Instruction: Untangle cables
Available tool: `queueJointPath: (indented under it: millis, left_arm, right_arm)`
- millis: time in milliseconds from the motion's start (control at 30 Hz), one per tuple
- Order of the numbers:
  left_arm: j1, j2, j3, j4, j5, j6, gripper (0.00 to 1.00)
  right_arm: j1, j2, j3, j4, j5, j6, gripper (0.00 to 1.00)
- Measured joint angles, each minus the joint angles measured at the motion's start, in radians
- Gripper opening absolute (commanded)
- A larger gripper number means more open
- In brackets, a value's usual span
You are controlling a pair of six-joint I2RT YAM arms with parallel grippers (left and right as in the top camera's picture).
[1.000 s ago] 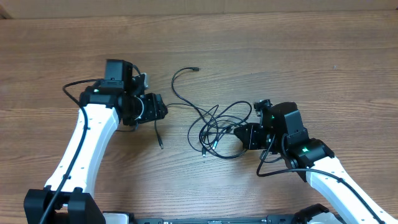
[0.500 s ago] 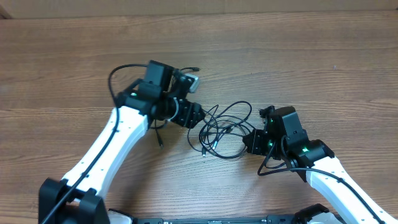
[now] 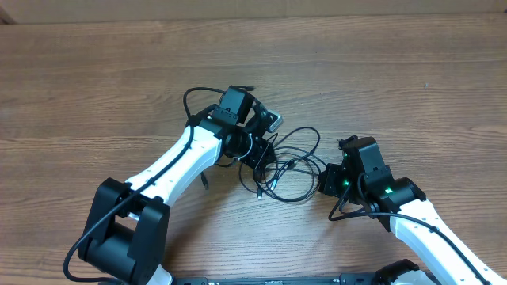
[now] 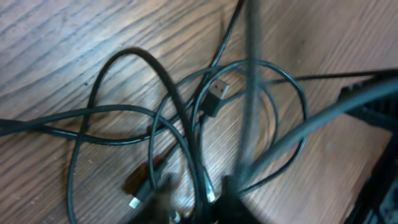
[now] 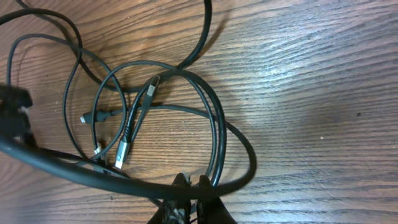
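Wood-grain table (image 3: 396,71), bare brown surface.

Overhead view:
- cables (image 3: 289,162): thin black cords in loose overlapping loops at the table's centre, between the two arms; one strand runs up and away from the tangle.
- left gripper (image 3: 261,152): down over the left edge of the tangle; how far its jaws stand apart cannot be told.
- right gripper (image 3: 326,179): at the right edge of the loops.

Left wrist view:
- cables (image 4: 168,93): crossing loops flat on the wood, a rectangular plug (image 4: 214,96) among them.
- a blurred strand rises toward the lens; own fingers not distinguishable.

Right wrist view:
- cables (image 5: 211,112): loops spread across the wood, a long silver-tipped connector (image 5: 124,149) inside them.
- right gripper (image 5: 191,183): fingertips slightly apart at the lower edge, a strand of the near loop passing in front of them.
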Motion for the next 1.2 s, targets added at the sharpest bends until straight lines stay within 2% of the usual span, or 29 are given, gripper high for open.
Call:
queueJointPath:
  millis: [133, 233, 500, 667, 767, 900, 1033, 1200]
  left_arm:
    - [0.015, -0.006, 0.057, -0.071, 0.0, 0.0, 0.04]
    - [0.048, -0.044, 0.179, -0.142, -0.001, 0.0, 0.04]
    - [0.168, -0.222, 0.705, -0.121, -0.001, -0.032, 0.04]
    - [0.19, -0.32, 0.919, -0.115, 0.0, -0.082, 0.04]
    - [0.19, -0.36, 0.95, -0.198, 0.006, -0.09, 0.04]
    - [0.19, -0.341, 0.945, -0.402, -0.008, -0.093, 0.04]
    - [0.19, -0.23, 0.895, -0.594, -0.094, -0.093, 0.04]
    - [0.19, -0.069, 0.802, -0.691, -0.171, -0.093, 0.04]
  right_arm:
    - [0.0, 0.0, 0.0, -0.003, 0.002, 0.0, 0.04]
    - [0.0, 0.0, 0.0, -0.006, 0.004, 0.002, 0.04]
    - [0.0, 0.0, 0.0, -0.006, 0.011, 0.003, 0.04]
    - [0.0, 0.0, 0.0, -0.006, 0.011, 0.003, 0.04]
    - [0.0, 0.0, 0.0, -0.006, 0.011, 0.003, 0.04]
    - [0.0, 0.0, 0.0, -0.006, 0.011, 0.003, 0.04]
    - [0.0, 0.0, 0.0, -0.006, 0.011, 0.003, 0.04]
    - [0.0, 0.0, 0.0, -0.006, 0.011, 0.003, 0.04]
